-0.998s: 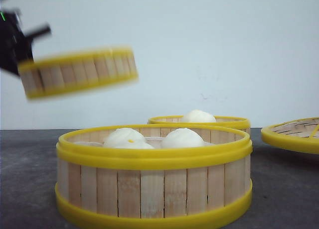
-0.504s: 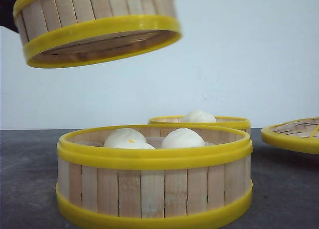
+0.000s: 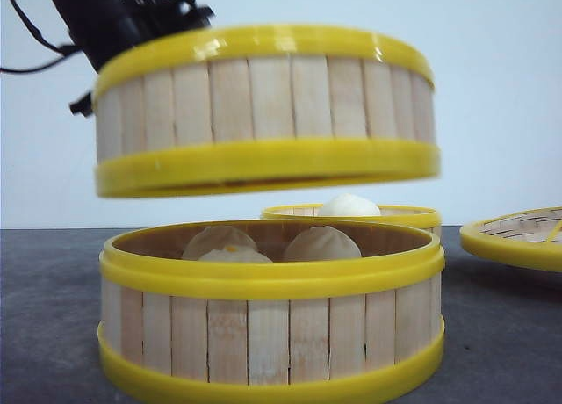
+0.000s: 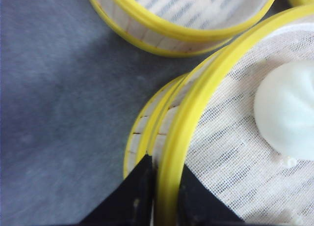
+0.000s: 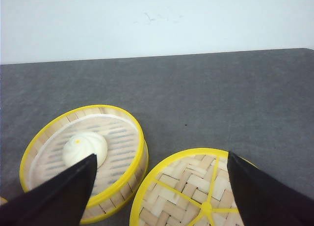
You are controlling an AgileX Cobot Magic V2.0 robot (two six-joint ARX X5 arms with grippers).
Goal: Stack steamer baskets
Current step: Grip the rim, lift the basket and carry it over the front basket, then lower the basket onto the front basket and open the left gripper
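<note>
Held basket (image 3: 263,110) hangs in the air just above the front basket (image 3: 270,329), not touching, roughly level. Left end effector (image 4: 164,196) pinches its yellow rim, one finger inside, one outside. Front basket has buns (image 3: 320,243) inside. Third basket (image 5: 86,159), one bun, sits behind on the grey counter (image 5: 221,103), beside the lid (image 5: 196,186). Right end effector (image 5: 159,186) spread wide, empty.

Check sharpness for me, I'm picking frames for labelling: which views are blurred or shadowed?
Front view: held basket sharp, shading the buns in the lower basket. Left wrist view: soft throughout, left tool a dark silhouette. Right wrist view: table sharp, right tool fingers blurred.
</note>
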